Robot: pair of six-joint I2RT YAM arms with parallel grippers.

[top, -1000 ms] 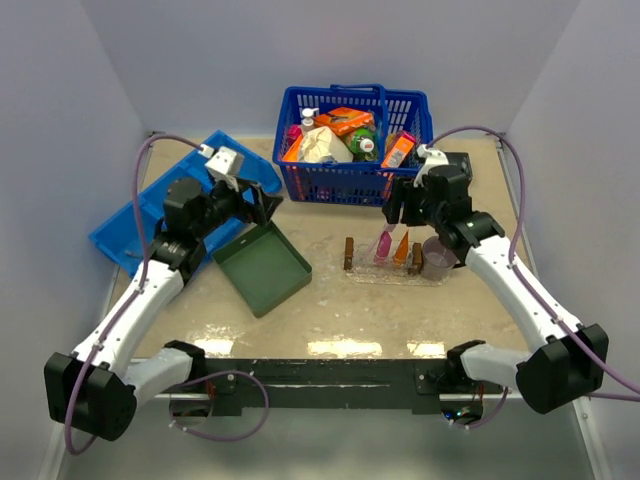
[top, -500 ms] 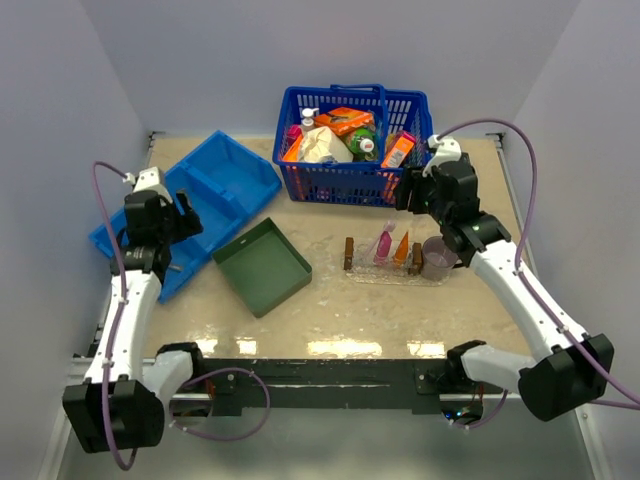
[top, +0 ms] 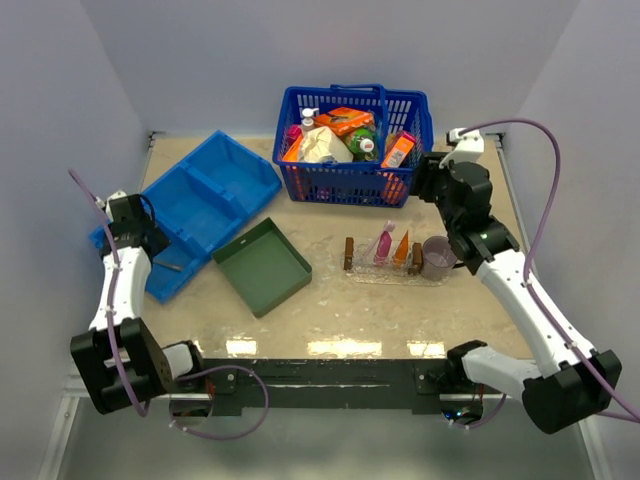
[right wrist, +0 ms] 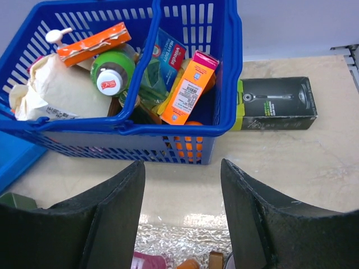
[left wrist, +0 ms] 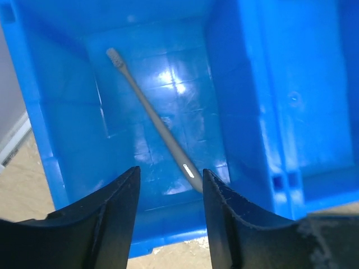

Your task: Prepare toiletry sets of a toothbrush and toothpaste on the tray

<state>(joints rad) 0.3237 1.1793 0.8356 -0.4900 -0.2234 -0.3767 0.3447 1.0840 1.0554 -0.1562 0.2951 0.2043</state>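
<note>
The clear tray (top: 349, 253) with brown handles lies right of centre. A pink toothpaste (top: 382, 245) and an orange toothpaste (top: 401, 247) rest on it. A grey toothbrush (left wrist: 154, 120) lies diagonally on the floor of the blue bin (top: 190, 210), in its near-left compartment. My left gripper (left wrist: 171, 174) hangs open over that compartment, its tips just short of the brush's handle end and holding nothing. My right gripper (right wrist: 182, 165) is open and empty, raised between the tray's far edge (right wrist: 185, 246) and the basket.
A blue basket (top: 352, 140) full of packaged goods stands at the back. A black razor box (right wrist: 275, 103) lies to its right. A dark green tray (top: 262, 267) sits left of centre. A purple mug (top: 436, 257) stands at the clear tray's right end.
My left arm has swung left from beside the green tray to the bin's near-left end, and its jaws have narrowed. My right gripper has drawn back and to the right, away from the tray.
</note>
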